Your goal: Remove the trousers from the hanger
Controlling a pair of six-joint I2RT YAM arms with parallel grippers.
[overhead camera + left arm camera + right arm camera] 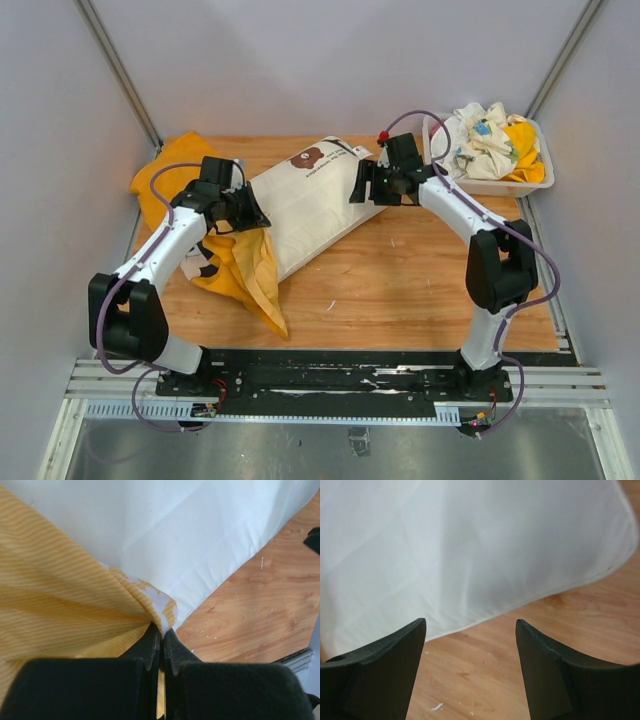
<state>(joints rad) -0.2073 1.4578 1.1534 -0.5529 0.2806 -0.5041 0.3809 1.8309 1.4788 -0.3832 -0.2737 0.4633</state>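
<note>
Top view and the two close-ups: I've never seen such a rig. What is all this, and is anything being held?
Two robot arms stand at the near edge of a wooden table. The wide picture looks down from behind them; each close-up comes from a wrist camera. On the table: a yellow striped cloth, a white cloth with a bear print, a bin of crumpled clothes. The left gripper pinches the yellow cloth; the right gripper is open and empty.

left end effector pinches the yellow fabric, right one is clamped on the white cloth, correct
No: the right end effector is open beside the white cloth, as the right wrist view shows. The left end effector does pinch the yellow fabric.
</note>
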